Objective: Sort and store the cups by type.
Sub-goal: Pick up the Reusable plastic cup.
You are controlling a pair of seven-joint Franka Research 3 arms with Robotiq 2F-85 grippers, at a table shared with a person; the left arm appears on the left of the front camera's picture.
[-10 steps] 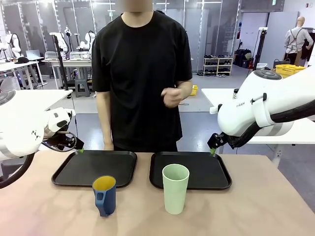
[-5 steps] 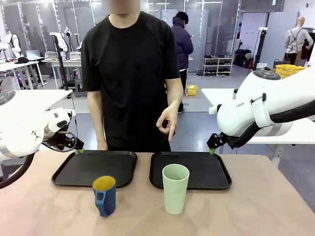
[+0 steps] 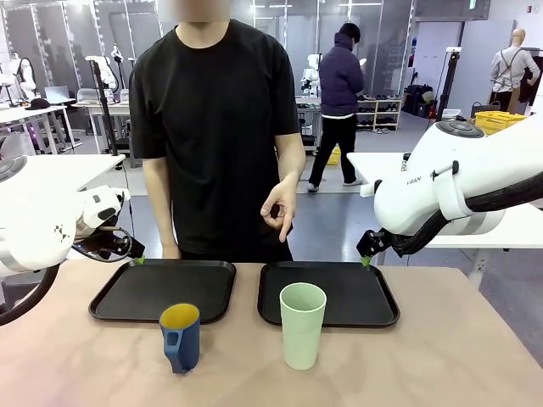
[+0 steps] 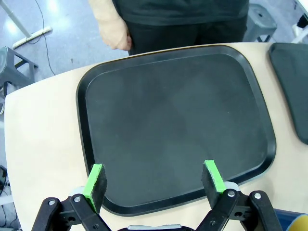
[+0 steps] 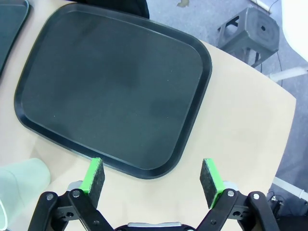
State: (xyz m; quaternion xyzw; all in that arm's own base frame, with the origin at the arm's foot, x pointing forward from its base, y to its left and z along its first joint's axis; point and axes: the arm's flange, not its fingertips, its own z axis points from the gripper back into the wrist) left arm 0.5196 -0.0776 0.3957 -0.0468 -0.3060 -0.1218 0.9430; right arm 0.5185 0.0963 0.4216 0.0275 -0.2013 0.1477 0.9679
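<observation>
A tall pale green cup stands on the table in front of the right black tray; its rim shows at the lower left of the right wrist view. A shorter dark blue mug with a yellow inside stands in front of the left black tray. My left gripper hangs open above the left tray, nothing between its green pads. Over the near right edge of the right tray, my right gripper is open and holds nothing. In the front view the left gripper and right gripper hover at the trays' far outer corners.
A person in a black shirt stands at the far side of the table, one hand raised above the gap between the trays, the other hand near the left tray's far edge. Bare tabletop lies around both cups.
The person has shifted a little to the picture's left and lowered the raised hand. Both arms and both cups have stayed still.
</observation>
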